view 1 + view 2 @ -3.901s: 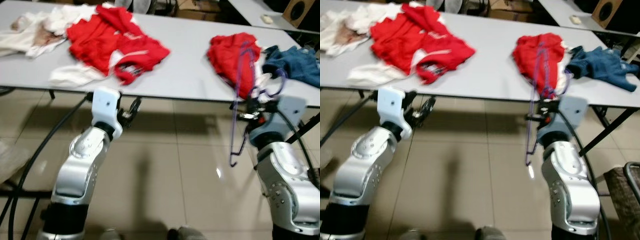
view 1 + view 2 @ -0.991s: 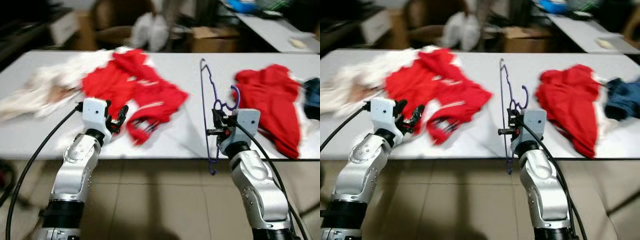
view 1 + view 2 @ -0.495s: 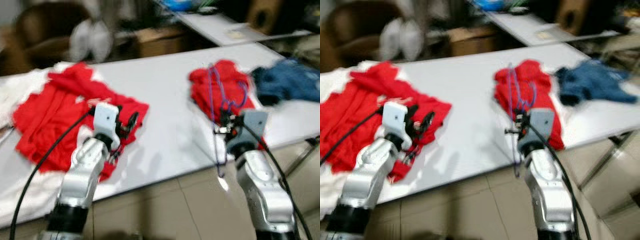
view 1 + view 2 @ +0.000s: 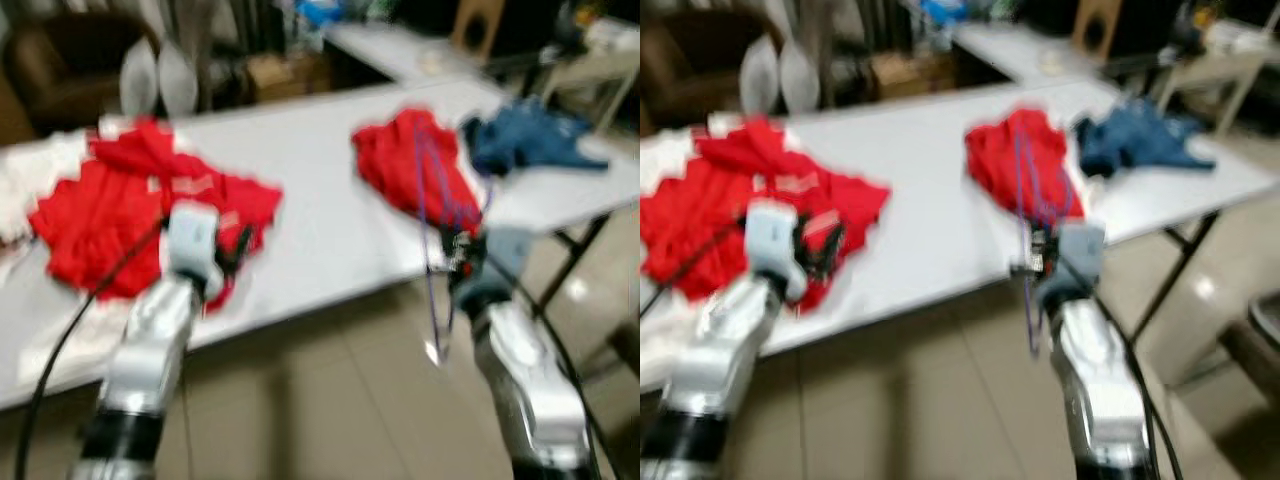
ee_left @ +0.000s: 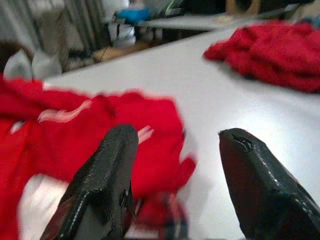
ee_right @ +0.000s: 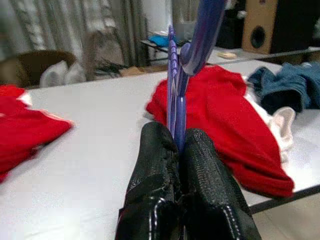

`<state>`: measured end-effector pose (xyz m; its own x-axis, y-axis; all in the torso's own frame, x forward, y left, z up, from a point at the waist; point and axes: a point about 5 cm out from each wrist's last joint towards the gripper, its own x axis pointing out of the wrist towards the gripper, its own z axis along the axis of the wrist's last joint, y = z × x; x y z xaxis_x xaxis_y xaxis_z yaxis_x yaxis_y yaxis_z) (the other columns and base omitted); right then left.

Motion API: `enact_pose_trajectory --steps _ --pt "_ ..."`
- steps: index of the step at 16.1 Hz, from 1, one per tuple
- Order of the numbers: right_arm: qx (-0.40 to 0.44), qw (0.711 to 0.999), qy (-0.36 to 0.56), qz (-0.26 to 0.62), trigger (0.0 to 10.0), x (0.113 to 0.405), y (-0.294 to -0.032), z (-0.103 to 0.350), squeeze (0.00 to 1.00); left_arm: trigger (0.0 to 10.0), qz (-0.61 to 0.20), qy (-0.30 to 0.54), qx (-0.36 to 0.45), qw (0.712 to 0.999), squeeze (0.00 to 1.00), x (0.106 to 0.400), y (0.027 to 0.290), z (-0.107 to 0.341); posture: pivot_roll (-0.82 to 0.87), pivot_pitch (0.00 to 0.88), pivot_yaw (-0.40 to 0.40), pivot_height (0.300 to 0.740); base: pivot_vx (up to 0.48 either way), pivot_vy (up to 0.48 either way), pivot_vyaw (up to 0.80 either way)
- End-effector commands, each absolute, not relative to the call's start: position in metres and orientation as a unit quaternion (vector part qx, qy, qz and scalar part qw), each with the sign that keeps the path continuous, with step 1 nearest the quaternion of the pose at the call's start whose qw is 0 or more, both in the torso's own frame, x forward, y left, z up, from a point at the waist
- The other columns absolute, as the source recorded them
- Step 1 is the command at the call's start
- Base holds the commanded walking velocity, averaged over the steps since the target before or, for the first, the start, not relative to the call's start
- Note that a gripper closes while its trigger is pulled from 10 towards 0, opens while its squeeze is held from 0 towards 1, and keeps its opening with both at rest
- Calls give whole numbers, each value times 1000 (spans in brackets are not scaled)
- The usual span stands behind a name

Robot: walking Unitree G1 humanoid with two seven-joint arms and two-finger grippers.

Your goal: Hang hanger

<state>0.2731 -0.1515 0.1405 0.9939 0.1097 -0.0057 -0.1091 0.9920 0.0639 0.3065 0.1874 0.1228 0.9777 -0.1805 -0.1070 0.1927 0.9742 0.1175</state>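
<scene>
Left hand [image 5: 172,165] agape; right hand [image 6: 176,142] clenched

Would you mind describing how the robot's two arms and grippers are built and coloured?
Both arms are jointed silver metal segments ending in a pale boxy wrist block. A black cable trails along each arm. The left gripper has two long, thick black fingers with rounded tips and a shiny, pebbled look. The right gripper has the same black fingers, whose surface shows a fine pebbled texture.
</scene>
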Motion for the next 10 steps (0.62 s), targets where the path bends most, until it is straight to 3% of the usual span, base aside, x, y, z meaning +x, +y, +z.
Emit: enact_pose_trajectory --steps 1,4,5,6,10 --pt "16 998 8 67 10000 273 -153 142 0 10000 -86 71 65 992 988 305 193 119 -106 0 45 740 0 0 0" --pt "6 995 20 95 10000 270 -152 139 0 10000 -58 76 81 992 1000 309 198 119 -111 0 45 740 0 0 0" --pt "6 995 21 96 10000 269 -153 139 0 10000 -51 72 80 993 890 310 198 119 -112 0 44 740 0 0 0" --pt "6 996 21 90 10000 268 -154 138 0 10000 -44 71 75 994 0 311 197 120 -112 0 43 740 0 0 0" --pt "2 996 23 86 10000 267 -157 138 0 10000 -44 62 49 996 0 314 191 120 -125 0 44 740 0 0 0"
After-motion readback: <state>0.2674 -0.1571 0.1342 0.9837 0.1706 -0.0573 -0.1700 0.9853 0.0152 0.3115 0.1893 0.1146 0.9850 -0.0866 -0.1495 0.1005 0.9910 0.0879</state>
